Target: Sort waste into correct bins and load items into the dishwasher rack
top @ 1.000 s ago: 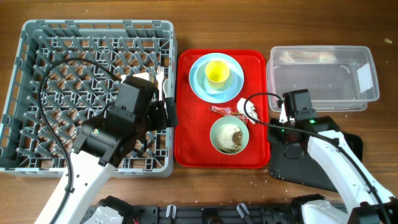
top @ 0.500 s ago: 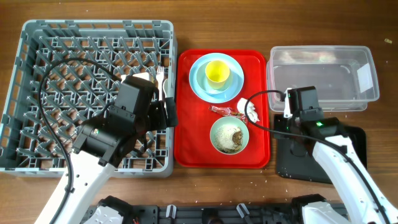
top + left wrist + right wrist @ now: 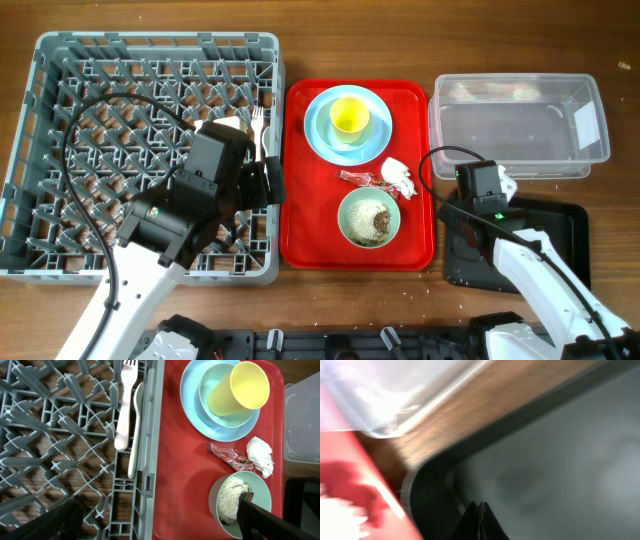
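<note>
The grey dishwasher rack [image 3: 60, 150] holds a white fork [image 3: 125, 405] and knife [image 3: 136, 425] along its right wall. On the red tray [image 3: 300, 200] a yellow cup [image 3: 349, 117] lies in a pale bowl on the blue plate [image 3: 320, 135]. Below them are the red wrapper [image 3: 357, 177], the white tissue [image 3: 398, 175] and a mint bowl [image 3: 369, 217] of white grains with a brown piece. My left gripper [image 3: 157, 525] hangs open over the rack's right edge and the tray. My right gripper [image 3: 480, 505] is shut and empty, low over the black tray's [image 3: 560, 240] back-left corner.
The clear tub [image 3: 520, 130] stands at the back right, beyond the black tray, with nothing seen in it. Crumbs dot the wooden table in front of the red tray. The right arm's cable loops over the gap between red tray and tub.
My right gripper has shifted slightly to the right over the black tray's corner. The tissue stays on the red tray. The left arm has not moved.
</note>
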Controlling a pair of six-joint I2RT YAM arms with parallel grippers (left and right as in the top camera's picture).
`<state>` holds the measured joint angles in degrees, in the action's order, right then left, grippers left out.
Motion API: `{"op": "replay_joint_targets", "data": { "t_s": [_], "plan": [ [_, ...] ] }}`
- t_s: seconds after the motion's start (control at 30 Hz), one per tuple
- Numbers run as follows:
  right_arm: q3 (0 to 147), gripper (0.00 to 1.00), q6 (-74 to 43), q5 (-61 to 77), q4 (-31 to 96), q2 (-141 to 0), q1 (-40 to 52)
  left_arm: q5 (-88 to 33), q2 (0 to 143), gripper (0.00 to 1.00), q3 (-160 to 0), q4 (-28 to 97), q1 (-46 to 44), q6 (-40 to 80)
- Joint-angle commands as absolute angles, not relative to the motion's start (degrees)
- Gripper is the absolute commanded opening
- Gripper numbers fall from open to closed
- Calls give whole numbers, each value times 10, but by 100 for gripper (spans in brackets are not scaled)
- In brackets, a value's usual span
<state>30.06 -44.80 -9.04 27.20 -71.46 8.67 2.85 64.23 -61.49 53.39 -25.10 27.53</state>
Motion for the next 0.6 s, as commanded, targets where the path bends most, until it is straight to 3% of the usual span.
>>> {"op": "replay_joint_targets", "data": {
  "t_s": [0.0,0.27,0.57],
  "plan": [
    [295,4,-333,7,230,-719,86,24,643,100,-616,533,-249,277],
    [295,4,-239,14,213,-719,86,24,643,100,-616,533,-249,277],
    [295,4,-211,10,184,-719,86,24,643,100,-616,533,-249,277]
  ]
}}
